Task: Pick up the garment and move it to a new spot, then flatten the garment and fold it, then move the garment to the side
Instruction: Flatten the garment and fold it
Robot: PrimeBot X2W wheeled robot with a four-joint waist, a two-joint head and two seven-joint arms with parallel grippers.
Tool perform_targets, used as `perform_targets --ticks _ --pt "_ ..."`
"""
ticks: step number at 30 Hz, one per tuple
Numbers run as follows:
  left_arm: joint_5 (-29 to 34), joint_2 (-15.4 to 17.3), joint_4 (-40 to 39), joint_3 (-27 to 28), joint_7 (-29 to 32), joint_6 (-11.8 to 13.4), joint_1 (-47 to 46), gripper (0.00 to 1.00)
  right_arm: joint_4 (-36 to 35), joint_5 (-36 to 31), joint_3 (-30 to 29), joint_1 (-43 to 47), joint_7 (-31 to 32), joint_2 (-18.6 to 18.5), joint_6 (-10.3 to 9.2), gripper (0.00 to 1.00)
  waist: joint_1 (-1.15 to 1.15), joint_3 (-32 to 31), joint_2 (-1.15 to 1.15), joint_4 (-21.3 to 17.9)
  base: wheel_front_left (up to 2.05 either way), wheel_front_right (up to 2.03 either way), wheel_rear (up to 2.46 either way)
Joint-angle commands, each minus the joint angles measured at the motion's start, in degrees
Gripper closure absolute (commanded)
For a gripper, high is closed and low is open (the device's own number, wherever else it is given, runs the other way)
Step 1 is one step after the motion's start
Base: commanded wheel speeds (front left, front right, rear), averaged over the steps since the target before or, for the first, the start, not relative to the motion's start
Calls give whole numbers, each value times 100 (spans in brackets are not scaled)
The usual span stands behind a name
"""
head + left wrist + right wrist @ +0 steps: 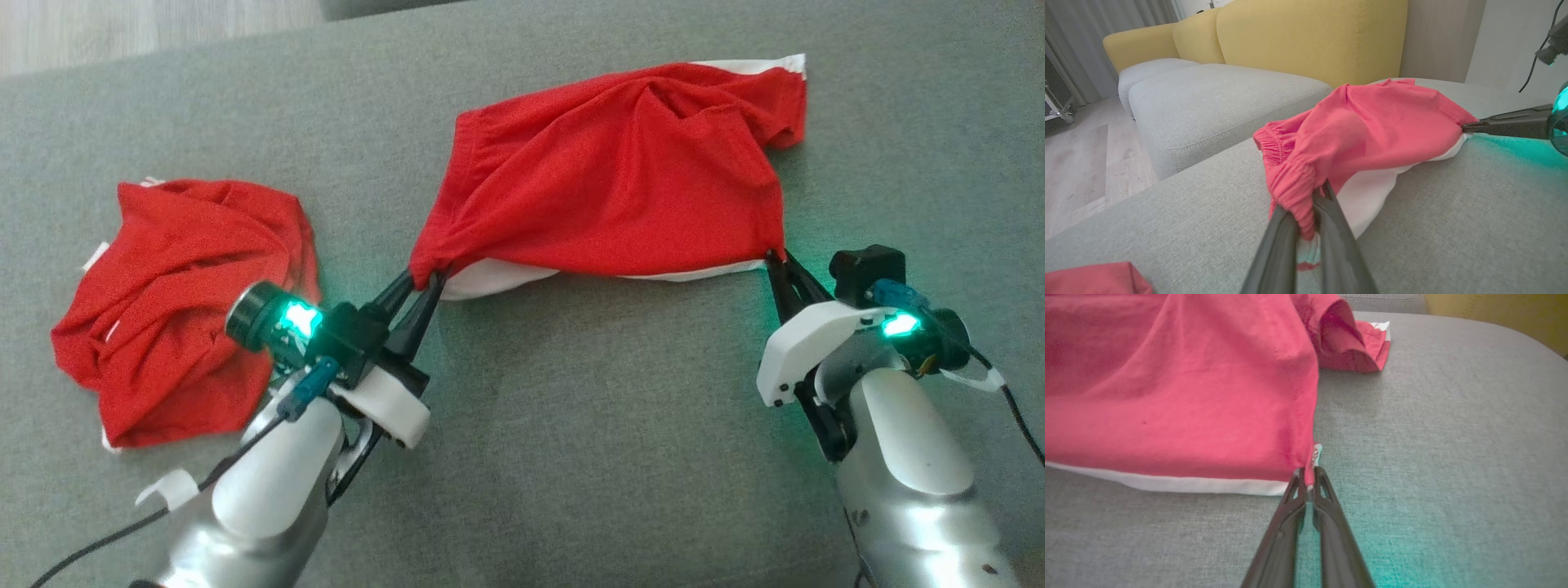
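The left pincer (429, 282) is clenching the red garment (620, 180) at its seven o'clock corner. The right pincer (775, 260) is gripping the five o'clock corner on the grey cushion (588, 425).

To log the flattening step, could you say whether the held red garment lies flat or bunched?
Bunched, not flat: the red garment is stretched along its near edge but humped and creased behind.

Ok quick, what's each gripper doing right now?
Left gripper: closed, pinching the spread red garment at its gathered corner.
Right gripper: closed, pinching the same garment's other near corner.
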Motion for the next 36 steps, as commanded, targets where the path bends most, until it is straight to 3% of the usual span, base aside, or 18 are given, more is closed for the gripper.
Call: perform_targets --ticks 1,13,22,29,36 --pt "-54 132 -112 228 -55 38 -59 100 -156 93 127 -102 -88 12 -4 100 0 -91 0 -38 0 0 0" --pt "-225 457 -12 346 39 4 3 100 -1168 1451 366 -356 -193 12 -4 100 0 -814 0 -230 0 0 0" --pt "-482 864 -481 466 587 -154 -828 100 -2132 1814 563 -888 -113 -2 -4 100 0 -1302 0 -321 0 0 0" --pt "-765 1091 -1185 882 880 -82 -1589 100 -2558 1508 268 -1472 -602 3 -4 100 0 -1505 0 -346 0 0 0" --pt "-1168 1126 -1913 1049 1176 28 -1266 100 -2740 1098 57 -1194 -539 9 -4 100 0 -1511 0 -306 0 0 0"
